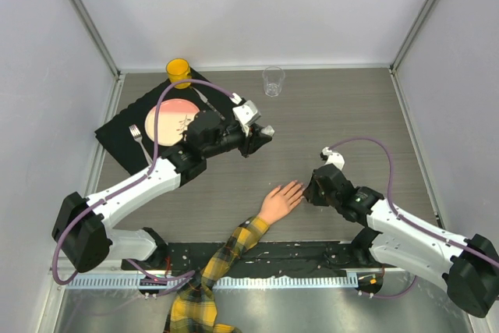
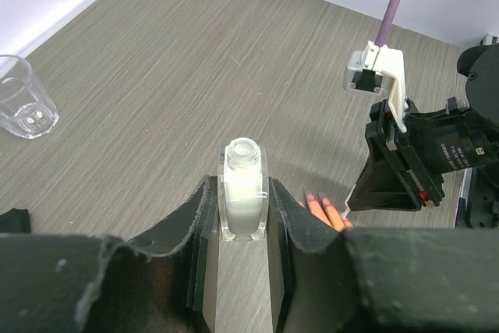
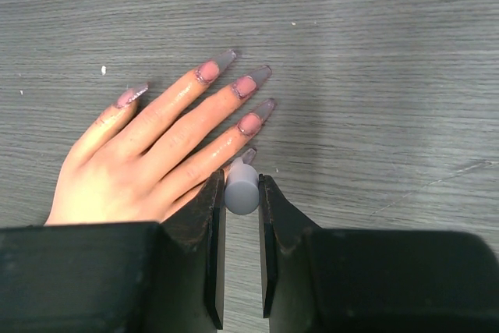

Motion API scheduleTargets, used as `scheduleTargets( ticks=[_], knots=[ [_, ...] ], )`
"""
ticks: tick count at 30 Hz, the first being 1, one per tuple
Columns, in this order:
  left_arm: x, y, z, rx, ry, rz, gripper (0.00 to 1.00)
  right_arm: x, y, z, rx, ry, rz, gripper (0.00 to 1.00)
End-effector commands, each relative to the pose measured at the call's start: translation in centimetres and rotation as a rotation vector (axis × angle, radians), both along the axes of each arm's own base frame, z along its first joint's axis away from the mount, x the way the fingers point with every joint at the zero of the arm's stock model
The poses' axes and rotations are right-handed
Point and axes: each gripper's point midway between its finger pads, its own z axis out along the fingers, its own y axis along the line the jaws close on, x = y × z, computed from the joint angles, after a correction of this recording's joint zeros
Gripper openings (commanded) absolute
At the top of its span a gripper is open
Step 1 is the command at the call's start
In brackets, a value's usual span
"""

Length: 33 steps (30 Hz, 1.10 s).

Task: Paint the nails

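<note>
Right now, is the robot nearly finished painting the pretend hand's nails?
Done: the polish bottle is open, held upright by the left gripper. In hand: the right gripper pinches the cap, its narrow end beside the little-finger nail of the mannequin hand. Left: hard to say. All five nails look greyish-pink, and I cannot tell which have a fresh coat. Finishing them and recapping the bottle probably come next.

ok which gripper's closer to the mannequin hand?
Right. Right gripper, holding the cap, is at the mannequin hand's fingertips; left gripper, holding the bottle, is well away.
</note>
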Motion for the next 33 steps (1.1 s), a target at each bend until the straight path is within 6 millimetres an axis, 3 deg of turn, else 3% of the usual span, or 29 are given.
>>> scheduleTargets(
  ticks=[1,14,33],
  knots=[
    [0.2,-0.5,3.2,-0.056,-0.069,-0.020,0.00,0.8,0.0,0.9,0.009,-0.020,-0.045,0.01],
    [0.2,-0.4,3.1,-0.054,-0.069,-0.015,0.00,2.2,0.2,1.8,-0.006,-0.082,-0.031,0.01],
    [0.3,-0.3,3.2,-0.053,-0.072,-0.014,0.00,2.6,0.4,1.6,-0.040,-0.083,-0.008,0.01]
  ],
)
